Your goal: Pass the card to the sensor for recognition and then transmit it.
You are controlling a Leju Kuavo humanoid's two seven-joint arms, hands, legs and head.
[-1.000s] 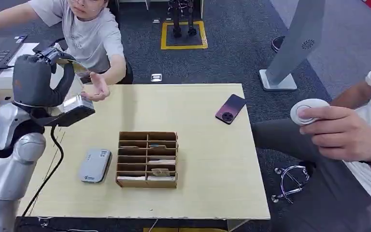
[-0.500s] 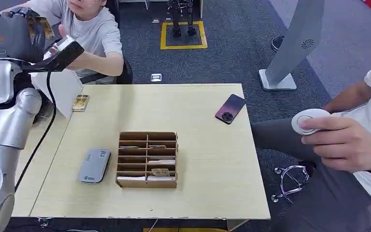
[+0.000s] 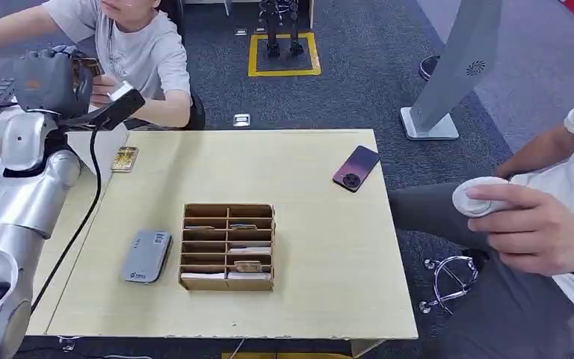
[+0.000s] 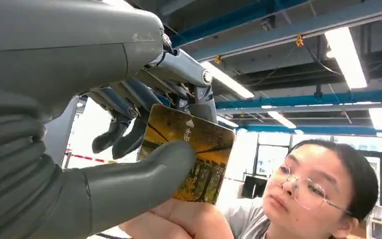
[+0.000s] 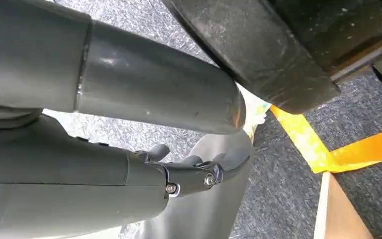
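A: Where is the card (image 4: pixel 189 152) at this moment?

B: In the left hand (image 3: pixel 48 78), raised above the far left corner of the tabletop (image 3: pixel 321 247), in front of the seated person (image 3: pixel 146 52). From the wrist camera the thick grey thumb presses on one face of the gold-patterned card and the darker fingers (image 4: pixel 129 137) curl behind it, so the fingers are closed around the card.

A: Is the person touching it?

B: A hand of that person (image 4: pixel 179 219) lies right under the card's lower edge in the wrist view; whether it actually touches the card I cannot tell.

A: And the right hand (image 5: pixel 194 172)?

B: It hangs down over grey carpet with yellow tape lines. Its fingers look loosely extended with nothing between them.

A: What lies on the tabletop?

B: A grey card reader (image 3: pixel 146 256) near the left front, and just beside it, to the right, a brown cardboard organiser (image 3: pixel 229 246) with two columns of slots, some holding cards. A second gold card (image 3: pixel 125 158) lies flat at the far left edge. A dark phone (image 3: pixel 356 167) lies toward the far right edge, well apart from the rest.

A: Anyone else nearby?

B: At the right a second person's hand (image 3: pixel 538 224) holds a round white device (image 3: pixel 476 197).
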